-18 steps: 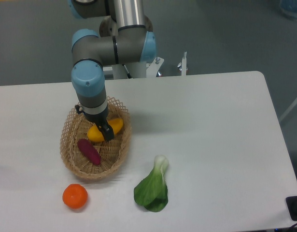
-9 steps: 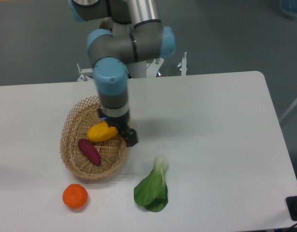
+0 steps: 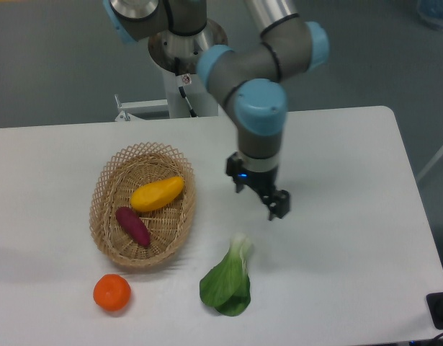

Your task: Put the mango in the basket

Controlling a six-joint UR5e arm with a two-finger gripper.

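Observation:
The yellow-orange mango lies inside the tan wicker basket at the left of the table, next to a dark purple tuber. My gripper is well to the right of the basket, above bare table, with nothing in it. Its fingers point down and toward the camera. The fingers stand wide apart.
A round orange citrus fruit sits in front of the basket near the table's front edge. A green leafy bok choy lies below my gripper. The arm's base stands behind the table.
My gripper left the mango in the basket, rose out of it and swung right across the table. The mango has settled beside the tuber.

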